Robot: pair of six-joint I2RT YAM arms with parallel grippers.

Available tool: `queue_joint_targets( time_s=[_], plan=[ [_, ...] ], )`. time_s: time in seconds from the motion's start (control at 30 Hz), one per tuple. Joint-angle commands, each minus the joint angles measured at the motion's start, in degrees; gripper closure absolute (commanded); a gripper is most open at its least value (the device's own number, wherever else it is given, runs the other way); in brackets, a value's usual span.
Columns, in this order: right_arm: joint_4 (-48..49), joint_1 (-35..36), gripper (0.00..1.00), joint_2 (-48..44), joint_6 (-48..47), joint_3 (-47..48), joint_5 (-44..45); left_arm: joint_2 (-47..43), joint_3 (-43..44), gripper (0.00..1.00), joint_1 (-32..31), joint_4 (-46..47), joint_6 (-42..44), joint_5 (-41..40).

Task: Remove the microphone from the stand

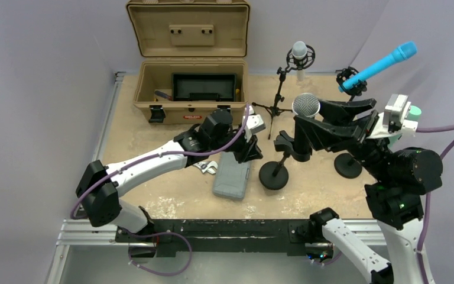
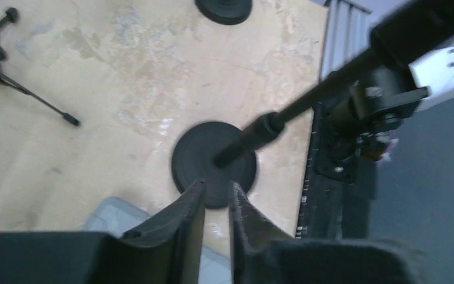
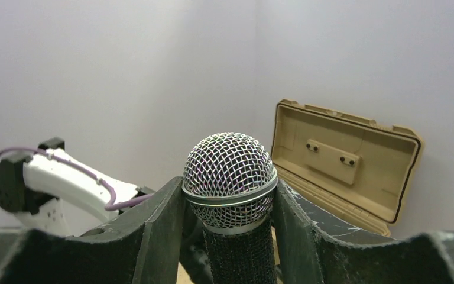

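Note:
The microphone (image 1: 305, 105) has a silver mesh head and a black body. My right gripper (image 1: 302, 133) is shut on it just below the head; in the right wrist view the mesh head (image 3: 229, 177) sits between both fingers of that gripper (image 3: 229, 192). Its stand has a round black base (image 1: 273, 176) and a black clip (image 1: 285, 147) beside the microphone's body; I cannot tell whether the body still sits in the clip. My left gripper (image 1: 250, 148) hovers left of the stand, jaws almost together and empty. In the left wrist view the base (image 2: 192, 154) and pole (image 2: 272, 124) are ahead of its fingertips.
An open tan case (image 1: 189, 89) stands at the back. A grey box (image 1: 232, 176) and a chrome tool (image 1: 206, 167) lie under the left arm. A tripod stand with a white microphone (image 1: 298, 53) and a blue microphone (image 1: 384, 62) on another round-base stand (image 1: 347, 165) are close by.

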Motion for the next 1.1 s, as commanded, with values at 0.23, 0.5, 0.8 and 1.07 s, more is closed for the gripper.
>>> queue_joint_targets(
  time_s=[0.23,0.5,0.8,1.07],
  plan=[
    [1.2,0.1,1.0,0.4,-13.2,-1.9,-16.2,-10.2,-10.0,0.0,0.8,25.0,-7.0,11.0],
    [3.6,0.1,1.0,1.2,-11.2,-3.6,-18.1,-6.6,-8.4,0.0,-0.6,33.9,-5.8,8.9],
    [7.8,0.1,1.0,1.8,-6.8,-3.3,-21.2,-4.7,-8.6,0.01,-1.4,42.9,-4.4,10.8],
    [9.0,0.1,1.0,2.2,-5.8,-3.8,-20.9,-2.0,-6.9,0.17,-2.8,41.9,-3.5,14.9]
  ],
)
